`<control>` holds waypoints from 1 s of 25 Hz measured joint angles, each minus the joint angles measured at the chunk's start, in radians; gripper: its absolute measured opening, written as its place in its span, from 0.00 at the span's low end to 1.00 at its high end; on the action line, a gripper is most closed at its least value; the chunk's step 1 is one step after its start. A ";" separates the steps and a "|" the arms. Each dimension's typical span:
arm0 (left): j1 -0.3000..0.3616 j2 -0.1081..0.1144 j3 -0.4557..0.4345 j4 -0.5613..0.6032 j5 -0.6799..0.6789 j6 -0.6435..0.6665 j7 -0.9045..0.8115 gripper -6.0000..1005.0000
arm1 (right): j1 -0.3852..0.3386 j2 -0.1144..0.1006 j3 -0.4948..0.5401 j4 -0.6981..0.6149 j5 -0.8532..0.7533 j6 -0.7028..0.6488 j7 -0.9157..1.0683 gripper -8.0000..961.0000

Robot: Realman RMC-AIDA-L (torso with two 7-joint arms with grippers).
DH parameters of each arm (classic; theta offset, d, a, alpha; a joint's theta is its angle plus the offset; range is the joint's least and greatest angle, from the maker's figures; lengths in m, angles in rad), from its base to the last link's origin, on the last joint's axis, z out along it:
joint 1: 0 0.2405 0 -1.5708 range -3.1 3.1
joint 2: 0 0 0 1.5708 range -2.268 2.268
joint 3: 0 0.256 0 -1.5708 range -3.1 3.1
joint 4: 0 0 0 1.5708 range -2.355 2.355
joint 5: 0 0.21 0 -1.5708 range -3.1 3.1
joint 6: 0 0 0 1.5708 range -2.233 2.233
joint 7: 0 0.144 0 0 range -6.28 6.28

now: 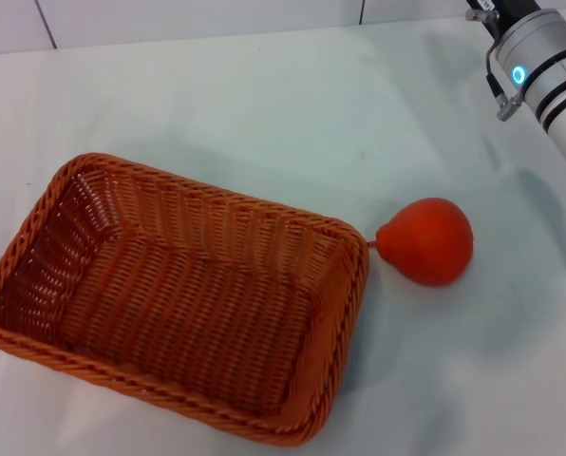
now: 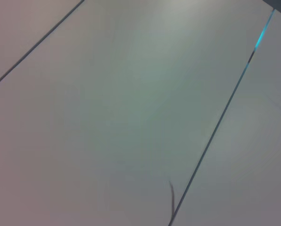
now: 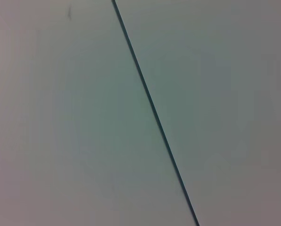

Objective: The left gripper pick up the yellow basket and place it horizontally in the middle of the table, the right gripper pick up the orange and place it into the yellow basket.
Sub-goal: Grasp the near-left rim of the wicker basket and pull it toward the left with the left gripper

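Observation:
The basket (image 1: 207, 190), orange-brown wicker, sits empty on the white table (image 1: 264, 95) at the front left, turned at a slant. The orange (image 1: 430, 242) lies on the table just right of the basket, with its pointed stem end at the basket's far right corner. My right arm, with its blue ring light (image 1: 518, 74), is at the far right back, well behind the orange. Only the black base of my right gripper (image 1: 489, 11) shows at the top edge. My left gripper is out of view. Both wrist views show neither basket nor orange.
A white wall with dark seams (image 1: 41, 24) runs behind the table's back edge. The left wrist view shows pale panels with a dark seam (image 2: 216, 127). The right wrist view shows the same kind of seam (image 3: 154, 113).

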 joint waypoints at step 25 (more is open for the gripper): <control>-0.058 0.145 0.411 0.796 0.307 -0.041 -0.729 0.78 | -0.006 0.000 0.004 0.000 0.002 0.016 0.009 0.77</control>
